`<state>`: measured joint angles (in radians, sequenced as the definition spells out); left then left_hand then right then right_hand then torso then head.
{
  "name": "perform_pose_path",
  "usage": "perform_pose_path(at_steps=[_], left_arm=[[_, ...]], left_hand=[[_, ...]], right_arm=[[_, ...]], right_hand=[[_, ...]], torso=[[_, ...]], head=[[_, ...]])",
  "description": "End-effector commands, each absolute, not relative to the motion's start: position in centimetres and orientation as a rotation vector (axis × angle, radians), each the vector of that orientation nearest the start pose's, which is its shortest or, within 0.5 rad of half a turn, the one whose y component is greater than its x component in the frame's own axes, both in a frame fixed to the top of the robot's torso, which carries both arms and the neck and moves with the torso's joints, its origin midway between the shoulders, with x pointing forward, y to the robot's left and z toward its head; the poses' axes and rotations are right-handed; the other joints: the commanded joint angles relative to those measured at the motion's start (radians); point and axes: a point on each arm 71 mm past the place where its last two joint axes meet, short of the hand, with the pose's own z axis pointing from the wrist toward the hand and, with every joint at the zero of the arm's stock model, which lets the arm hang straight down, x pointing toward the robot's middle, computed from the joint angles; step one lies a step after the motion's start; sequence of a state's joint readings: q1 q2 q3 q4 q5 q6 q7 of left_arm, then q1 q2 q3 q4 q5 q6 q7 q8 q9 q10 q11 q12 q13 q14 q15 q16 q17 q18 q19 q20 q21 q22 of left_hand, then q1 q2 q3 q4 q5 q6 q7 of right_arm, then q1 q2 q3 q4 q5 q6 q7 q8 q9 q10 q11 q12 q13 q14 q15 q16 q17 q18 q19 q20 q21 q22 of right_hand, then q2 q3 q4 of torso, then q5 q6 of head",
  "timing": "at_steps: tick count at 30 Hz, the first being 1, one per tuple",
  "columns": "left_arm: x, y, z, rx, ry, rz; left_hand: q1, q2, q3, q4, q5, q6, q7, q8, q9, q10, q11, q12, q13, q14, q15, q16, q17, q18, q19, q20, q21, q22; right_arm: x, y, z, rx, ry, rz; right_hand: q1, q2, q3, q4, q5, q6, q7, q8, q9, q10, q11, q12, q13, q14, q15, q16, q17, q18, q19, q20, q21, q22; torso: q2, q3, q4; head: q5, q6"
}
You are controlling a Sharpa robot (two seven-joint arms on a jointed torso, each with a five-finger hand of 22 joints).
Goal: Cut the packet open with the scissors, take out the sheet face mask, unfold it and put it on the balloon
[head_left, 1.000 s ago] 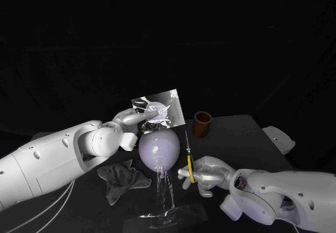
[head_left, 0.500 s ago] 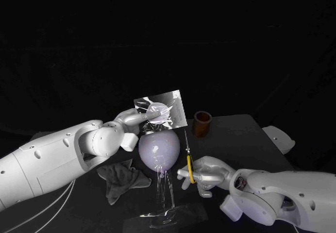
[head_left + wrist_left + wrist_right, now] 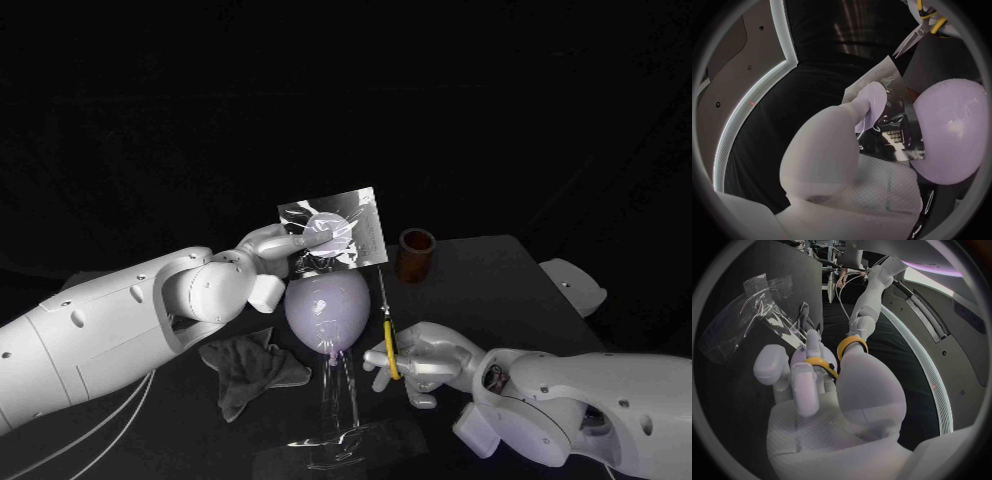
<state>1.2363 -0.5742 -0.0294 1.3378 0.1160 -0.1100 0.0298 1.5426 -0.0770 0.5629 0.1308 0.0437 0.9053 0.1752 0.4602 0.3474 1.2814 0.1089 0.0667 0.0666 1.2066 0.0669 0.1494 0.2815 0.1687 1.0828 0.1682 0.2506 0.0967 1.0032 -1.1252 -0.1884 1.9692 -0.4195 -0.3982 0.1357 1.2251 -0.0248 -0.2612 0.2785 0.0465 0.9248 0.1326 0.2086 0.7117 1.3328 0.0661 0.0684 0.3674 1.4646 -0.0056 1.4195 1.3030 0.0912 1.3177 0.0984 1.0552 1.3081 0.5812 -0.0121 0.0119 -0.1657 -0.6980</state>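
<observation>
My left hand [image 3: 278, 243] is raised over the table [image 3: 490, 290], thumb and fingers clamped on the packet [image 3: 335, 228]. It's neither empty nor spread. Left wrist cam confirms this, with one fingertip [image 3: 870, 97] pressed flat on the packet's face, which is crinkled silver foil with small print.

Under my left forearm the grey cloth [image 3: 253, 365] lies crumpled on the table, just left of the stand.

I hold the packet upright in the air, one corner tilted up to the right, directly above the balloon [image 3: 326, 305]. Its lower edge sits at the balloon's top. Touching or not, can't tell.

The balloon is pale purple, neck down, on a clear stand [image 3: 340, 400] whose base rests near the front of the table.

Just right of the balloon are the scissors [image 3: 389, 335], yellow handles low, blades pointing up. The tip ends just under the packet's lower right corner. Contact, can't tell. Blades look close together in the left wrist cam.

My right hand [image 3: 427, 360] is low, right of the stand, gripping the scissors. Right wrist cam shows my fingers through the yellow loops, hand closed round them.

The brown cup [image 3: 417, 254] stands upright at the back of the table, right of the packet, well apart from both hands.
</observation>
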Motion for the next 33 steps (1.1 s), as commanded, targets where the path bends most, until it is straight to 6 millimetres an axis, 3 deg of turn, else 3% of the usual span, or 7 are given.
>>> perform_pose_path(at_steps=[1, 33], left_arm=[[51.2, 10.6, -18.7, -1.253, 1.885, -1.671], [50.8, 10.2, -18.6, -1.213, 1.942, -1.703]], left_hand=[[-0.005, 0.008, 0.004, -0.002, 0.005, 0.006, -0.002, 0.005, 0.054, 0.012, -0.003, 0.003, 0.001, 0.004, 0.001, -0.004, 0.001, 0.014, 0.009, 0.001, 0.007, 0.001], [-0.006, 0.008, 0.005, -0.004, 0.005, 0.006, -0.002, 0.006, 0.056, 0.012, -0.003, 0.003, 0.001, 0.005, 0.0, -0.004, 0.002, 0.014, 0.01, 0.001, 0.007, 0.001]], right_arm=[[32.3, -20.8, -26.6, 0.937, 1.988, 1.307], [33.1, -20.8, -25.4, 0.904, 1.951, 1.319]], right_hand=[[0.0, 0.013, -0.008, -0.001, 0.002, 0.004, 0.004, 0.005, -0.002, -0.003, -0.004, -0.004, -0.002, 0.043, -0.006, 0.002, 0.002, 0.018, -0.005, -0.004, -0.004, 0.015], [0.01, 0.028, -0.021, -0.003, 0.002, 0.003, 0.005, 0.005, -0.008, -0.007, -0.003, -0.005, -0.01, 0.041, -0.004, -0.001, -0.003, 0.019, -0.01, -0.003, -0.012, 0.012]], torso=[[0.0, -0.0007, -0.0002], [0.001, -0.0011, 0.0007]], head=[[0.0, 0.0], [-0.004, 0.001]])
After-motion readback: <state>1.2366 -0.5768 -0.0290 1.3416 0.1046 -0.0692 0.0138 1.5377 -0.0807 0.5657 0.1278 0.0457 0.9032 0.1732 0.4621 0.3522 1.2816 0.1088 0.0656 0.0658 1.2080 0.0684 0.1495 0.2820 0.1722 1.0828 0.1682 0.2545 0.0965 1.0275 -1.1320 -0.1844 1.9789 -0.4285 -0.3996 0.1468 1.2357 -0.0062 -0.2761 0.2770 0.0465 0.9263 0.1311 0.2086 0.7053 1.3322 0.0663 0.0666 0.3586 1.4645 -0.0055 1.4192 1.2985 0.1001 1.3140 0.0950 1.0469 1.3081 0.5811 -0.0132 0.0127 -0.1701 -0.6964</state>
